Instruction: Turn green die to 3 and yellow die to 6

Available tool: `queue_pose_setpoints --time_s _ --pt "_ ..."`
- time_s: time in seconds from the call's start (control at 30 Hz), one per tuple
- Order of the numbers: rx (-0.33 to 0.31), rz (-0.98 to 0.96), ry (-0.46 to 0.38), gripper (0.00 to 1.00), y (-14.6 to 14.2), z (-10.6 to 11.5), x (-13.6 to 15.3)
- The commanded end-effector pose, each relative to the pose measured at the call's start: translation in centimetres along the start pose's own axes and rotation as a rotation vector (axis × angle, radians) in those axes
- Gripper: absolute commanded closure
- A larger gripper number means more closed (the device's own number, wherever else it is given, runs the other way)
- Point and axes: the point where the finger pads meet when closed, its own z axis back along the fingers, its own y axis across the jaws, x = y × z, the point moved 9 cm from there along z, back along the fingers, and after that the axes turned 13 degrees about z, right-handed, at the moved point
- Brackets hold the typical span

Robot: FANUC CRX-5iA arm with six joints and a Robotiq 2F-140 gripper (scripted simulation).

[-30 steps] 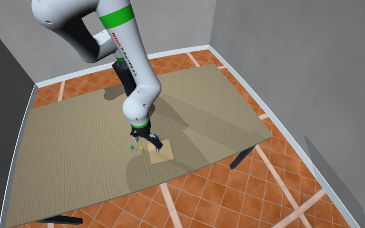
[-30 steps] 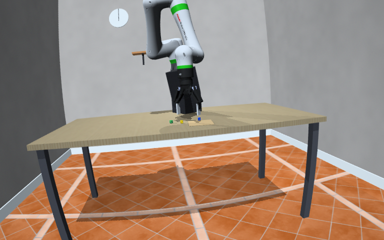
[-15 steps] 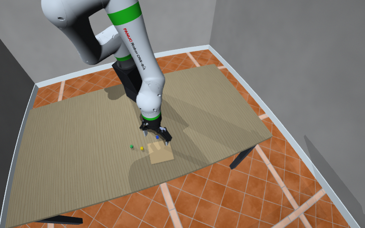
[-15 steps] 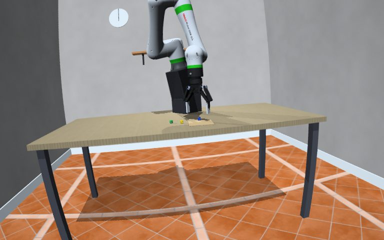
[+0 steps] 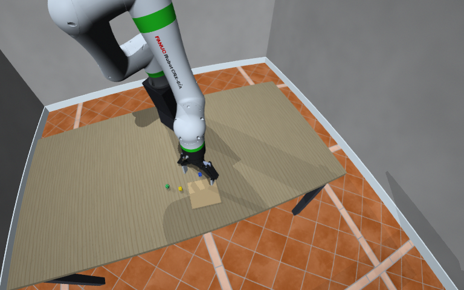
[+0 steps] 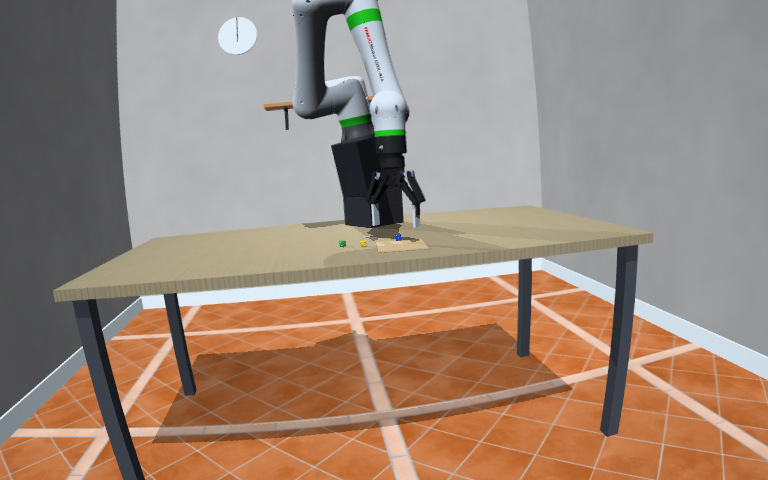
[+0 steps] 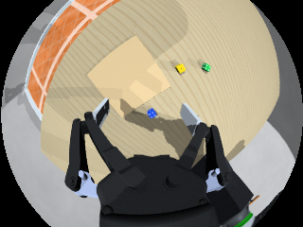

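The FANUC arm point(image 5: 173, 64) point(image 6: 380, 67), mounted on a black pedestal point(image 5: 154, 99) point(image 6: 355, 209) at the far side of the wooden table point(image 5: 102, 205) point(image 6: 226, 257) point(image 7: 232, 99), reaches toward the near side with its Robotiq gripper point(image 5: 198, 176) point(image 6: 396, 224) point(image 7: 146, 106) pointing downward. The two fingers stand fully apart, with nothing held between them, and their tips are raised above the table. Below the gripper lies the blue die point(image 5: 200, 174) point(image 6: 398, 237) point(image 7: 151, 113), resting on the table just beyond the far edge of the tan mat point(image 5: 205, 199) point(image 6: 402, 246) point(image 7: 115, 71), and off it; in the wrist view it appears between the spread fingers. The mat lies flat, partly shaded, with a brighter patch toward its far side. To the left of the mat, on bare wood, is the yellow die point(image 5: 180, 188) point(image 6: 363, 243) point(image 7: 181, 69); farther left, and a little farther from the near edge, is the green die point(image 5: 167, 186) point(image 6: 342, 243) point(image 7: 206, 67). All three dice are apart from one another. Pips are discernible in the wrist view, but are too small for the upper faces to be read with certainty.

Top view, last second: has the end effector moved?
Yes: against the mat, the end effector has shifted toward the picture's right and up.
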Motion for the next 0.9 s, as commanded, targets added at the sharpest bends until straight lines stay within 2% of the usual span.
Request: queue_pose_setpoints --time_s 0.0,0.67,0.87 --pt "-0.001 0.000 0.003 0.00 0.01 0.00 0.02" --pt "-0.001 0.000 0.003 0.00 0.01 0.02 0.02" --pt "-0.001 0.000 0.003 0.00 0.01 0.93 0.02"
